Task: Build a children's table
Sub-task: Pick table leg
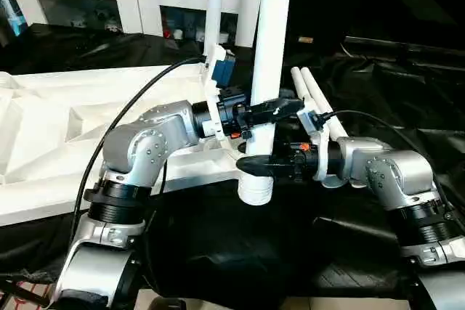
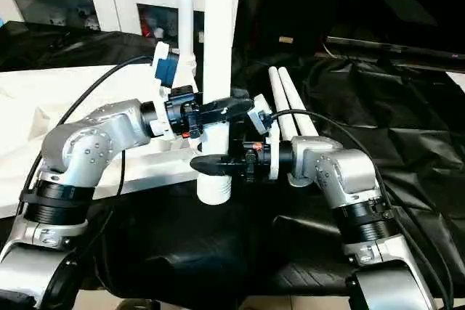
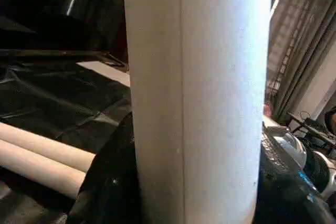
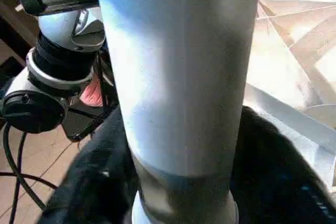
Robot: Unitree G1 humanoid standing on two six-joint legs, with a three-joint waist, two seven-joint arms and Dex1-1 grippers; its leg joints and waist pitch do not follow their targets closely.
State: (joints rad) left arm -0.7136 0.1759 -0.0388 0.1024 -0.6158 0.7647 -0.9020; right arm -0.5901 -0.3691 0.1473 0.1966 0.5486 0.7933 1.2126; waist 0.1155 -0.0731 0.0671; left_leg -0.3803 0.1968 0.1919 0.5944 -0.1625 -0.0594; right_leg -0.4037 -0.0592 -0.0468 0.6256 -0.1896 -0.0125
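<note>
i see both my grippers holding one white leg [image 1: 270, 49] straight up over the black cloth [image 1: 240, 245]. my left gripper [image 1: 272, 112] squeezes it higher up, and my right gripper [image 1: 263, 166] squeezes it near the bottom end. the table top [image 1: 51, 143] lies upside down to my left. two more legs [image 1: 314, 92] lie behind.

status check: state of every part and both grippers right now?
held leg: upright, gripped by both grippers, lower end off the black cloth
left gripper: shut on the held leg, above the right one
right gripper: shut on the held leg near its lower end
table top: lying ribbed underside up
mounted leg: standing upright at the table top's corner
two spare legs: lying side by side on the black cloth
</note>
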